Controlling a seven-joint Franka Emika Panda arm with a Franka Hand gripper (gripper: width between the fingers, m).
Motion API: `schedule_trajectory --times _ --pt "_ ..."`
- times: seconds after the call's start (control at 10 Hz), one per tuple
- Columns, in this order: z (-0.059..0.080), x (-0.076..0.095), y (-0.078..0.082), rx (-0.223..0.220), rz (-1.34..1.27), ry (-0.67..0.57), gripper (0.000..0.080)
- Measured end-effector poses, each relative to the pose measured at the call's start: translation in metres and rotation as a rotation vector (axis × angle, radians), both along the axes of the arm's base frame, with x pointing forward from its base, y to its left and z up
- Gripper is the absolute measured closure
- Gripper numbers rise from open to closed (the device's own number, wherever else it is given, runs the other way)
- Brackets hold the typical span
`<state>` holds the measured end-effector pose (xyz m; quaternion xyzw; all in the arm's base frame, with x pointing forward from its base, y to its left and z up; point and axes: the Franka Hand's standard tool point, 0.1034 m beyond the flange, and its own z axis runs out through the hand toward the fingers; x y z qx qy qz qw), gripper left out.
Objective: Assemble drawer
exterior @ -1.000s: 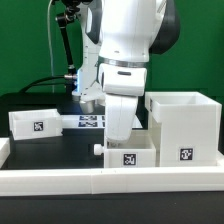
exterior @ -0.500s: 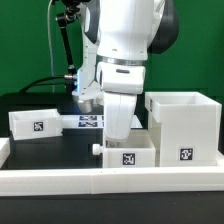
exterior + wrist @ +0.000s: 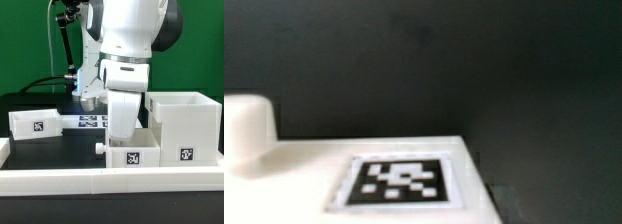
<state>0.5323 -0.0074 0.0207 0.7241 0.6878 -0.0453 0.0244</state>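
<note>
The drawer's large white cube-like casing (image 3: 183, 125) stands at the exterior view's right, open at the top, with a tag low on its front. One small white tray (image 3: 132, 152) sits just left of it, close against it, tag facing the camera. My gripper (image 3: 122, 135) reaches down into or just behind this tray, and its fingertips are hidden. The wrist view shows this tray's white face (image 3: 304, 160), its tag (image 3: 402, 182) and a round white knob (image 3: 246, 135), blurred and very close. The second tray (image 3: 33, 122) lies apart at the left.
The marker board (image 3: 88, 121) lies flat on the black table behind the arm. A low white rim (image 3: 100, 180) edges the table's front. A black stand with cables (image 3: 65, 50) rises at the back left.
The arm and the small front tray have both shifted a little toward the exterior view's right, nearer the casing. The casing and the second tray have not moved.
</note>
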Motion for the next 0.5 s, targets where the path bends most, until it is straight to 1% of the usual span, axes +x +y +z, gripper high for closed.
schedule_trajectory --times 0.1,0.3,0.5 --pt "0.0 -0.001 0.0 0.0 -0.001 0.001 0.0757" --pt "-0.006 -0.01 0.0 0.001 0.003 0.009 0.0757" --pt "-0.007 -0.012 0.0 -0.002 0.011 0.014 0.0757"
